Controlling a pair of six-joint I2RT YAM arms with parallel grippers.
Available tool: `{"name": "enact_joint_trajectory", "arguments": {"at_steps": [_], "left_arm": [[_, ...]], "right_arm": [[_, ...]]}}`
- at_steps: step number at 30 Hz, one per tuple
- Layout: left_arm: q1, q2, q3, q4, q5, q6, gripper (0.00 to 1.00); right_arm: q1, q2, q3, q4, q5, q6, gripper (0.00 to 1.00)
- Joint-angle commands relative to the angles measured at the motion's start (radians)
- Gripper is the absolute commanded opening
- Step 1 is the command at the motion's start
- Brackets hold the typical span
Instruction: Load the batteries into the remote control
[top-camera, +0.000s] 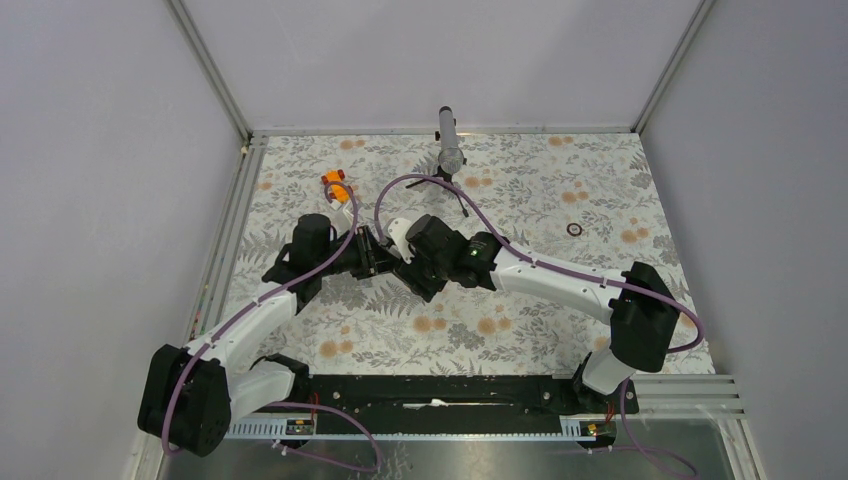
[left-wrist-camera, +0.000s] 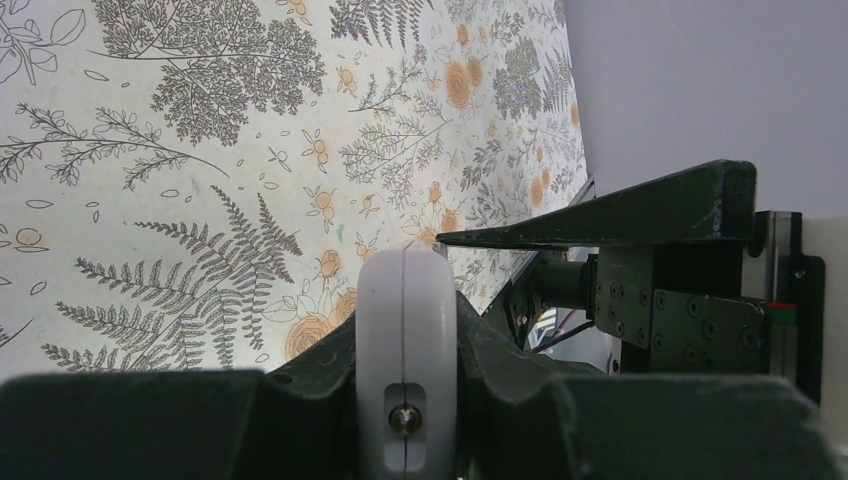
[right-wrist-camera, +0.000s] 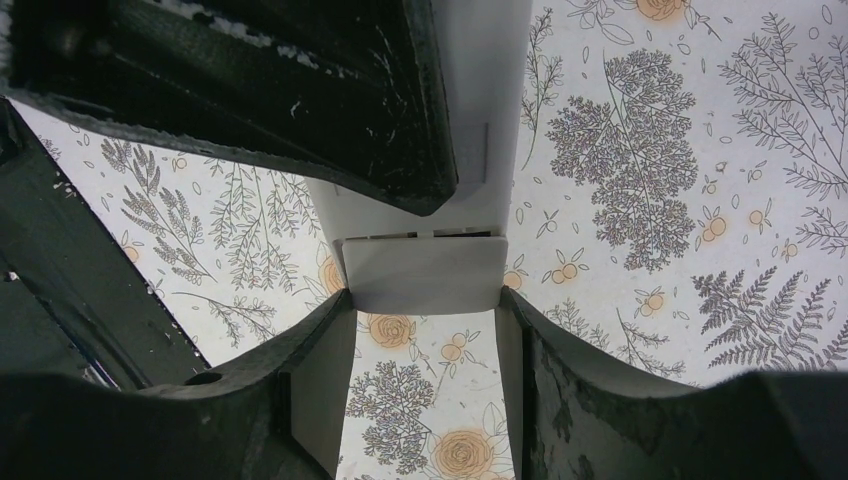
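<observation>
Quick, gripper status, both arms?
Left gripper: closed, holding the remote control edge-on.
Right gripper: closed on the same remote control's end, across its width.

Seen from above, the remote control (top-camera: 397, 233) is mostly hidden between the left gripper (top-camera: 380, 252) and right gripper (top-camera: 403, 250).

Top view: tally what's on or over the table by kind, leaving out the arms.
Remote: 1
Orange piece: 1
Ring: 1
Telescope: 1
Total: 4
</observation>
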Motion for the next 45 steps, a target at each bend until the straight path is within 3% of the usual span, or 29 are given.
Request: {"name": "enact_joint_trajectory", "arguments": {"at_steps": [1, 10, 23, 32, 45], "left_arm": [[-0.018, 0.005, 0.051, 0.082, 0.092, -0.042, 0.0], [-0.017, 0.037, 0.058, 0.081, 0.123, -0.079, 0.0], [-0.018, 0.077, 0.085, 0.071, 0.13, -0.081, 0.0], [-0.018, 0.079, 0.07, 0.096, 0.175, -0.089, 0.0], [-0.021, 0.079, 0.032, 0.164, 0.208, -0.121, 0.0]], "right_arm": [[0.008, -0.012, 0.042, 0.062, 0.027, 0.031, 0.55], [0.008, 0.005, 0.077, 0.039, 0.053, 0.06, 0.55], [0.008, -0.029, 0.016, 0.073, -0.063, -0.024, 0.54], [0.008, 0.017, 0.066, 0.048, 0.069, 0.035, 0.54], [-0.002, 0.063, 0.136, 0.049, 0.099, 0.116, 0.57]]}}
